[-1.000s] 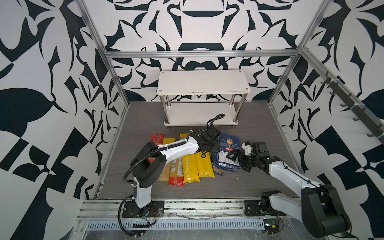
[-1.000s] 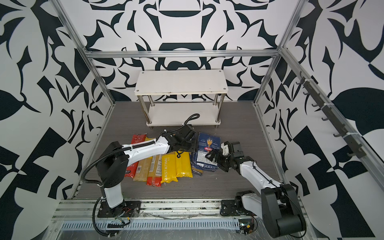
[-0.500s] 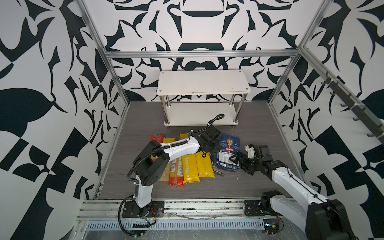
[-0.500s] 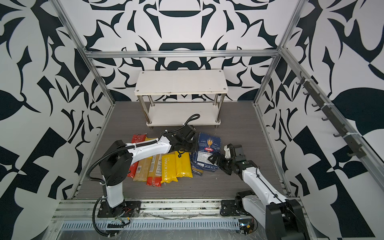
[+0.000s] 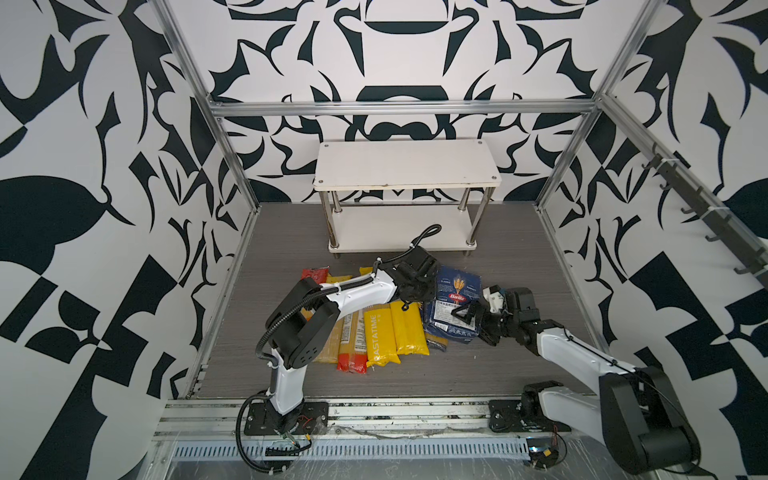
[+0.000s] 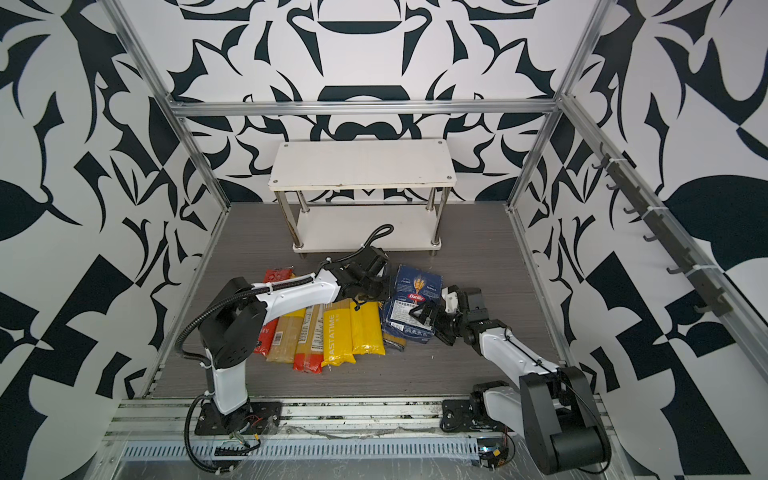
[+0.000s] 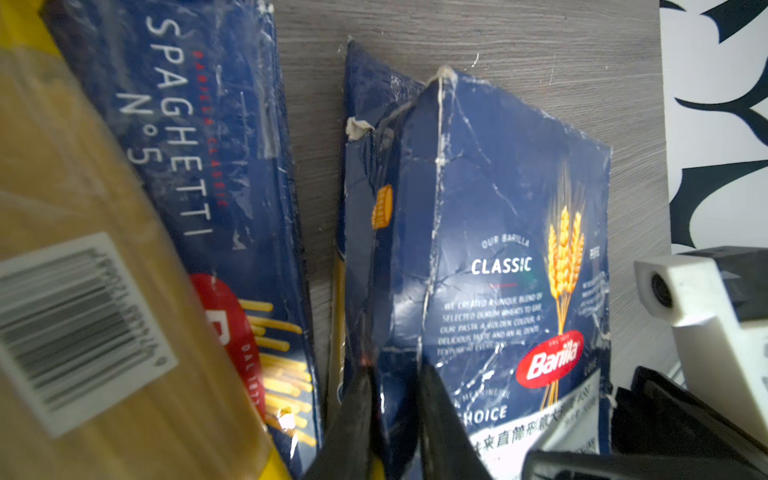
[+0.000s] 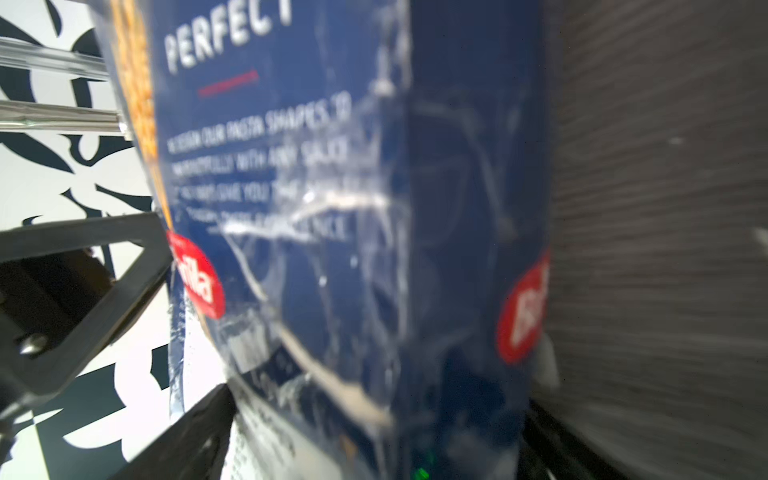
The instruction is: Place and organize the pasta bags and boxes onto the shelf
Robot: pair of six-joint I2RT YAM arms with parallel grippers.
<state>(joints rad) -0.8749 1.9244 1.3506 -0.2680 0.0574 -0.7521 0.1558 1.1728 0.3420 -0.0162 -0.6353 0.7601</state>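
In both top views the wide dark-blue Barilla pack [image 5: 456, 289] [image 6: 417, 286] lies on the floor in front of the shelf [image 5: 405, 164] [image 6: 361, 164], whose two white boards are bare. My left gripper [image 5: 417, 293] [image 7: 395, 399] is shut, pinching a creased fold at the pack's left edge. My right gripper [image 5: 473, 322] [image 8: 374, 449] stands open and straddles the pack's near right corner. The narrow spaghetti box [image 7: 208, 145] lies beside the pack, mostly under my left arm. Several bags lie side by side: yellow PASTATIME [image 5: 376, 332], plain yellow [image 5: 409, 328], red-and-clear [image 5: 349, 347].
Aluminium frame rails [image 5: 403, 109] and patterned walls close in the grey floor [image 5: 519, 257] on three sides. A rail with hooks [image 5: 702, 208] runs along the right wall. Both arm bases sit on the front rail [image 5: 374, 419].
My left gripper has closed from half open onto the wide pack's left edge. My right arm has lowered and shifted slightly at the pack's right corner, jaws still wide.
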